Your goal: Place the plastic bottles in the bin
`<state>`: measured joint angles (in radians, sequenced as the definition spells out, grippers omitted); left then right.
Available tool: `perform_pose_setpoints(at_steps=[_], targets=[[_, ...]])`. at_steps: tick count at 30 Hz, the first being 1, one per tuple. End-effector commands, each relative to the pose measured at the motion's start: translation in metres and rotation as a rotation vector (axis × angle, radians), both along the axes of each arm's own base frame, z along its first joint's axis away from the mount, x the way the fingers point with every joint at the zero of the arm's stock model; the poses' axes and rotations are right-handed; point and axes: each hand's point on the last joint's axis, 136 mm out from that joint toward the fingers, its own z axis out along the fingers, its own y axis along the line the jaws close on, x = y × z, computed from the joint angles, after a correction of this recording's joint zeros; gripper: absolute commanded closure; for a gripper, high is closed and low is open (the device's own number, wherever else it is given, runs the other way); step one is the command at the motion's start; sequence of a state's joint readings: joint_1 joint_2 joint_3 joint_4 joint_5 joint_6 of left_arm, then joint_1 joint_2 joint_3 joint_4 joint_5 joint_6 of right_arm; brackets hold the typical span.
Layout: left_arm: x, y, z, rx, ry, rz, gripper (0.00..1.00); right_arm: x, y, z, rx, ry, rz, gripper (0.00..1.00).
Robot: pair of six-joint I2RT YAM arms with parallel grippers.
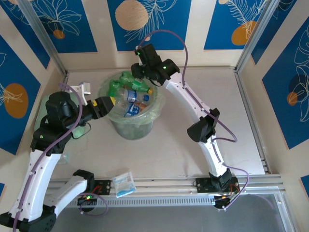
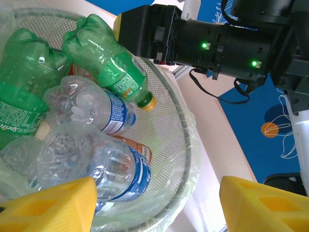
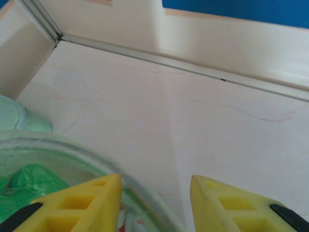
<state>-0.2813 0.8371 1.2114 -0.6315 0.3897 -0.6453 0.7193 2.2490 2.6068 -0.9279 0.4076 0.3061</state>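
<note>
The bin (image 1: 133, 128), a round pale-green bucket lined with a clear bag, stands mid-table, heaped with plastic bottles. Green soda bottles (image 1: 126, 82) lie on top at the far side, with clear blue-labelled ones (image 1: 130, 94) below them. My left gripper (image 1: 109, 101) hovers open at the bin's left rim. In the left wrist view a green bottle (image 2: 111, 63) and a clear blue-labelled bottle (image 2: 120, 174) lie inside the rim (image 2: 186, 145), and the left gripper (image 2: 157, 205) holds nothing. My right gripper (image 1: 139, 73) is open over the far rim (image 3: 72, 150), beside a green bottle (image 3: 29, 183).
A blue-white sachet packet (image 1: 123, 184) lies near the front rail. A flat pale-green lidded box (image 1: 45, 107) sits at the left under my left arm, and its corner (image 3: 19, 121) is seen from the right wrist. Walls close in the back and both sides.
</note>
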Motion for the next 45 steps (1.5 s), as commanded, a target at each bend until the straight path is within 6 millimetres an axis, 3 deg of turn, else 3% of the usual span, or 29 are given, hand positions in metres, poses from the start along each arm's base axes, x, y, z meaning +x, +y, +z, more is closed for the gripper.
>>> perform_pose_setpoints(at_steps=[1,6,13,17,28,33,36,39,45], targets=[[-0.004,0.004,0.004,0.022,-0.029,0.005,0.32,-0.025,0.014,-0.009,-0.080,0.009,0.057,0.57],[-0.004,0.003,0.002,0.022,-0.022,0.004,0.32,-0.021,0.004,-0.010,-0.146,-0.022,-0.001,0.53],[-0.003,0.003,0.002,0.017,-0.018,0.003,0.32,-0.031,-0.001,0.043,-0.102,-0.129,-0.012,0.45],[-0.003,0.002,0.001,0.017,-0.016,0.003,0.32,-0.046,0.008,0.056,-0.081,-0.148,0.028,0.43],[-0.005,0.003,0.003,0.018,-0.018,0.003,0.33,-0.040,0.023,0.018,-0.120,-0.089,0.053,0.44],[-0.004,0.002,0.002,0.018,-0.013,0.001,0.32,-0.038,0.017,0.017,-0.123,-0.079,0.036,0.44],[-0.003,0.003,0.003,0.021,-0.014,0.003,0.32,-0.043,0.017,0.035,-0.095,-0.108,0.044,0.44],[-0.001,0.003,0.011,0.028,-0.024,0.003,0.32,-0.052,0.015,0.069,-0.041,-0.164,0.058,0.44],[0.011,0.004,0.025,0.059,-0.049,0.023,0.32,-0.070,-0.013,0.120,0.053,-0.210,0.032,0.38]])
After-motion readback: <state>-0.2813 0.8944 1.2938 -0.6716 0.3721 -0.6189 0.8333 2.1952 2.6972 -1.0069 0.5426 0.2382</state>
